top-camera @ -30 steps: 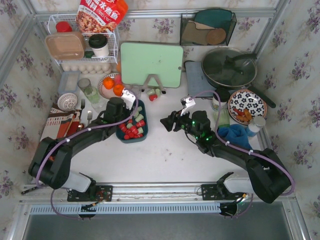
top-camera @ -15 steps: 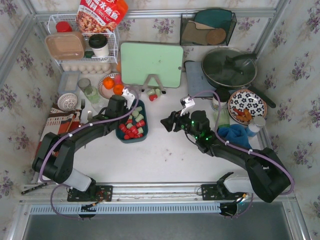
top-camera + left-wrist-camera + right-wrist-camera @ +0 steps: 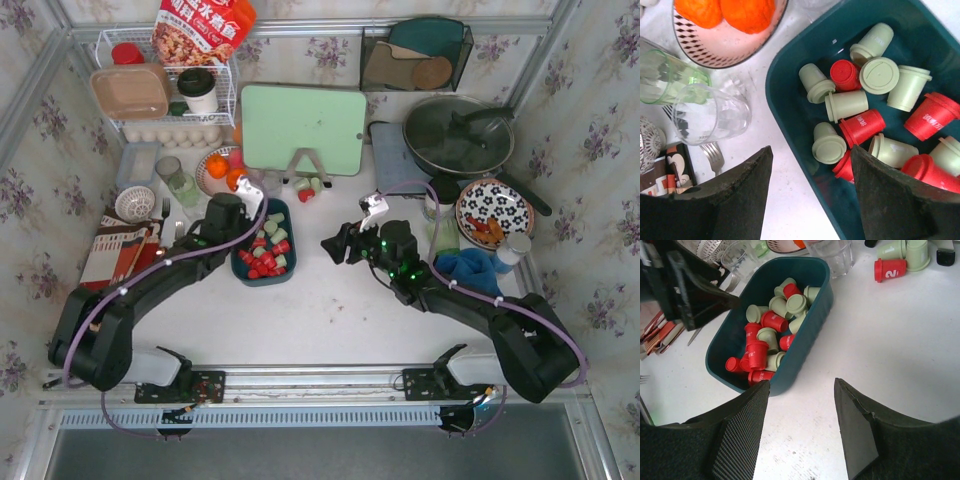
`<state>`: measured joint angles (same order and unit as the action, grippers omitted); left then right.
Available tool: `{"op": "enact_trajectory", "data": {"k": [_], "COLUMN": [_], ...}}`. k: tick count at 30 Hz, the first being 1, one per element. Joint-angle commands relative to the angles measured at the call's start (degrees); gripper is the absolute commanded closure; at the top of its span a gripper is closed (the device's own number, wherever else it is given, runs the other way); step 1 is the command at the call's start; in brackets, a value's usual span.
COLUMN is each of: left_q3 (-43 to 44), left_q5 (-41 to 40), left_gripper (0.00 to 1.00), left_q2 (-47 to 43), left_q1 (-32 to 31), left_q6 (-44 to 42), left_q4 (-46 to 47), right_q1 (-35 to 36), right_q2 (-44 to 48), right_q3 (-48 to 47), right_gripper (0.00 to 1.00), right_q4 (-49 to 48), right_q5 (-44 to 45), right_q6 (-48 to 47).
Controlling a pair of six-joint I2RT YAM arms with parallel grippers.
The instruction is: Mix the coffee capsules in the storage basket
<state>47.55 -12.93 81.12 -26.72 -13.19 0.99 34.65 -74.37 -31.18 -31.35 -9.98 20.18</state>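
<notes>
The dark teal storage basket [image 3: 262, 278] sits left of centre, holding several red and pale green coffee capsules [image 3: 266, 246] in a jumble. My left gripper [image 3: 252, 198] hangs open over the basket's far left end. In the left wrist view the left gripper [image 3: 811, 148] straddles the basket's wall [image 3: 790, 125], one finger above the table and the other above the capsules [image 3: 855, 102], gripping nothing. My right gripper [image 3: 331, 245] is open and empty to the right of the basket. The right gripper [image 3: 801, 381] looks over the basket [image 3: 822, 300] and its capsules [image 3: 767, 335].
Three loose capsules [image 3: 308, 188] lie beyond the basket by the green cutting board [image 3: 303, 128]. A plate of oranges [image 3: 715, 52], two glasses [image 3: 710, 112] and a fork [image 3: 715, 155] crowd the basket's left. A pan [image 3: 458, 135], patterned plate [image 3: 495, 212] and blue cloth [image 3: 470, 268] stand right.
The left gripper's jaws have spread wider and the left arm has shifted slightly at the basket's far end. The right arm has not moved.
</notes>
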Motion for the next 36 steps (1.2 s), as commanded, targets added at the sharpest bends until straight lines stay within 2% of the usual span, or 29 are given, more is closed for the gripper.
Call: {"op": "enact_trajectory", "data": {"k": [1,4,6,7,13,20,23,30,36], "left_q3": [-1.40,-3.82,-6.11,-7.48,-14.33,-12.65,-15.28,-15.33,-13.76], "left_q5": [2.49,4.44,6.11,6.89,8.53,0.91,2.15,2.80,3.44], "left_gripper": [0.34,0.33,0.15,0.13,0.13,0.13,0.13,0.13,0.13], "left_q2": [-5.47,-10.37,-13.70,-15.73,-25.13,-28.15,-29.28,-30.09,-28.79], "left_q1": [0.00,0.00,0.00,0.00,0.00,0.00,0.00,0.00,0.00], "left_q6": [1.11,1.91,2.55,2.94,9.98,14.37,15.49,17.06,18.35], "left_q4": [1.19,2.28,3.60,4.40,7.26,0.37,1.92,2.28,0.61], "right_q1": [-0.03,-0.03,-0.03,-0.03,-0.03,-0.03,-0.06,-0.05,-0.02], "right_q2": [-0.53,-1.59,-3.18,-4.09,-13.38,-30.17,-36.39,-48.72,-58.78], "right_q3": [-0.70,-1.64,-3.48,-4.77,-12.78,-28.52,-35.71,-51.18,-64.52], "right_gripper": [0.38,0.38,0.40,0.41,0.41,0.39,0.39,0.39,0.37], "right_q4": [-0.95,0.04,2.40,3.83,8.00,12.56,14.46,18.01,27.19], "right_q5": [1.74,5.55,9.78,11.37,15.83,21.02,24.81,30.28,33.50], "right_q6": [-1.02,-1.83,-2.30,-2.48,0.89,12.50,15.56,14.32,12.42]}}
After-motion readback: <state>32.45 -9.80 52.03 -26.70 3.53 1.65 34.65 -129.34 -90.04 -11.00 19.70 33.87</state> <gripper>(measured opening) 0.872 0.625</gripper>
